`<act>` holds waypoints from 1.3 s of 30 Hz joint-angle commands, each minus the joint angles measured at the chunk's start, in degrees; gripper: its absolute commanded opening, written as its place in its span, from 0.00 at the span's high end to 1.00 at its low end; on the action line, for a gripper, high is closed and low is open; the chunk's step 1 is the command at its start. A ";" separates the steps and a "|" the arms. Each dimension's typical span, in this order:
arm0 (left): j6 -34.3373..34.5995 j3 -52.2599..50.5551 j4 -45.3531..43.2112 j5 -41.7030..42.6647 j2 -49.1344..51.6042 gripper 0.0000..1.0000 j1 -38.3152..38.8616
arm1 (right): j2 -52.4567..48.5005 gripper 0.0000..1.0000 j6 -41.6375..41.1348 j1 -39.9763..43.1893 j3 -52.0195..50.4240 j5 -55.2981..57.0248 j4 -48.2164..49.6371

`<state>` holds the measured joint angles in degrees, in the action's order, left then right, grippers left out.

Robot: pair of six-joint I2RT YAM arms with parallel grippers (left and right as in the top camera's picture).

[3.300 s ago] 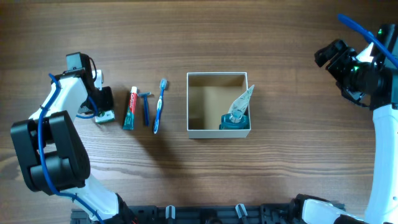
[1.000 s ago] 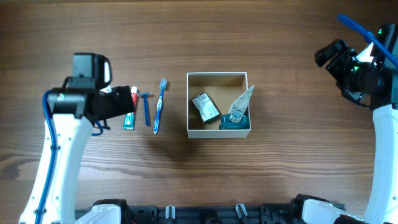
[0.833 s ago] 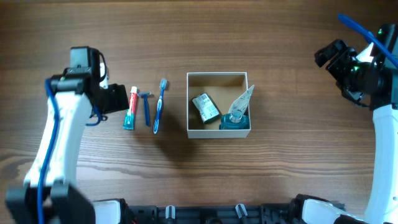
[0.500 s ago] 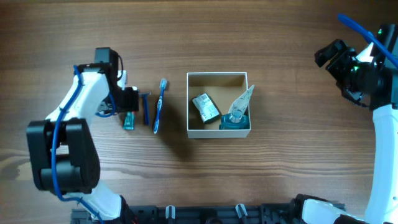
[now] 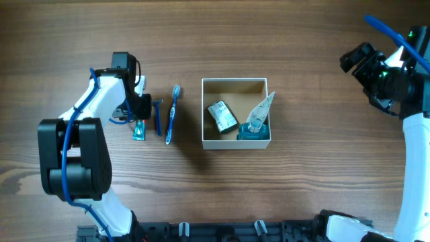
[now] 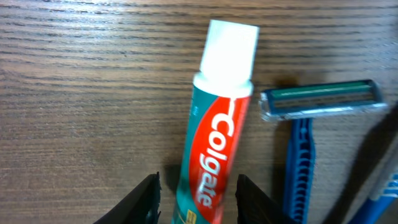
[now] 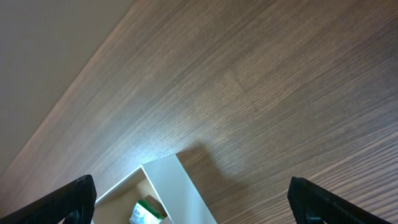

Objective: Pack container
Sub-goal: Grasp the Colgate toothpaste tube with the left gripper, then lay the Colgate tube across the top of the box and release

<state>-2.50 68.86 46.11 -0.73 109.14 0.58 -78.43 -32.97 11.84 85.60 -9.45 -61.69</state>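
Note:
The container (image 5: 235,80) is a white-walled box with a tan inside at table centre. It holds a small green-and-white packet (image 5: 222,115) and a teal bottle with a pale pouch (image 5: 254,126). Left of it lie a red-and-teal toothpaste tube (image 6: 217,143), a blue razor (image 6: 317,102) and a blue toothbrush (image 5: 173,114). My left gripper (image 6: 198,186) is down over the tube (image 5: 140,129), one finger on each side with thin gaps showing. My right gripper (image 7: 189,196) hangs open and empty high at the far right (image 5: 366,64), looking down on the container's corner (image 7: 180,186).
The razor (image 5: 158,115) lies close to the right of the tube, and the toothbrush lies just beyond it. Bare wood grain surrounds the box. The arms' bases stand along the table's front edge.
My left arm swung in from the left and came down over the toothpaste tube. Its jaws have narrowed around the tube. The right arm has not moved.

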 commanded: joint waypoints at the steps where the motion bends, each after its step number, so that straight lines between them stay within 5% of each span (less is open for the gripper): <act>1: -0.28 0.48 -0.76 0.70 3.04 0.60 -0.85 | -0.11 0.00 -0.46 0.02 0.20 -0.72 0.13; 7: -0.24 0.50 0.70 0.68 2.34 0.83 -0.85 | -0.11 0.00 -0.48 0.02 0.20 -0.72 0.15; 10: 0.02 1.11 2.71 0.68 -2.08 0.87 -0.79 | -0.11 0.00 -0.46 0.02 0.20 -0.72 0.13; 16: 7.06 7.58 11.87 4.90 -15.74 0.90 3.93 | -0.11 0.00 -0.46 0.02 0.20 -0.72 0.13; 21: 18.08 7.96 7.43 7.69 -26.36 0.89 17.55 | -0.11 0.00 -0.46 0.02 0.20 -0.72 0.13; 30: 27.67 7.87 -2.05 3.26 -15.30 0.89 31.82 | -0.11 0.00 -0.46 0.02 0.20 -0.72 0.13; 33: 28.52 7.87 -5.35 3.39 -10.16 0.82 33.59 | -0.11 0.00 -0.46 0.02 0.20 -0.72 0.13; 39: 28.68 10.67 -4.07 3.76 -13.75 0.48 32.44 | -0.11 0.00 -0.44 0.02 0.20 -0.70 0.13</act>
<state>25.69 76.75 39.81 3.75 100.22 34.11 -78.43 -32.97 11.84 85.60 -9.45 -61.71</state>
